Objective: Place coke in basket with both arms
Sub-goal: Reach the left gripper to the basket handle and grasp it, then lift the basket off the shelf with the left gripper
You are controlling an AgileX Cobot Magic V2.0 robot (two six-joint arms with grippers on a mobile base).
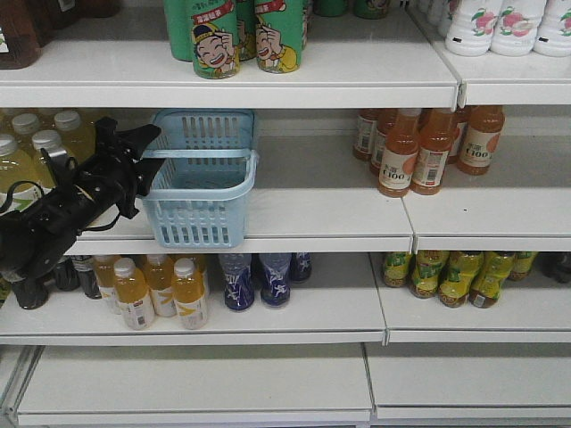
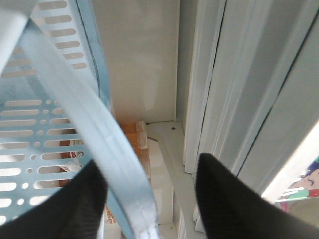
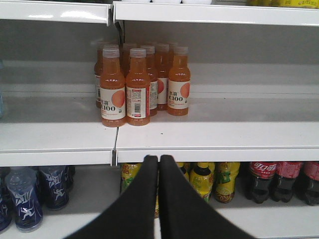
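Note:
The light blue slotted basket [image 1: 201, 209] stands on the middle shelf, overhanging its front edge. My left gripper [image 1: 141, 165] is at the basket's left side. In the left wrist view it [image 2: 149, 196] is open, and the basket's blue handle [image 2: 89, 119] runs between its two black fingers [image 2: 227, 199]. My right gripper [image 3: 159, 159] is shut and empty, in front of the shelf edge below the orange bottles; it is out of the front view. The all-red coke is not in view.
Orange C100 bottles [image 1: 419, 152] stand right of the basket, also in the right wrist view [image 3: 132, 84]. Dark cola bottles with red labels [image 3: 261, 179] and yellow-green bottles [image 3: 219, 179] sit on the lower shelf. Green cans [image 1: 241, 36] stand above the basket, and yellow juice bottles [image 1: 152, 290] and blue bottles [image 1: 259, 276] below it.

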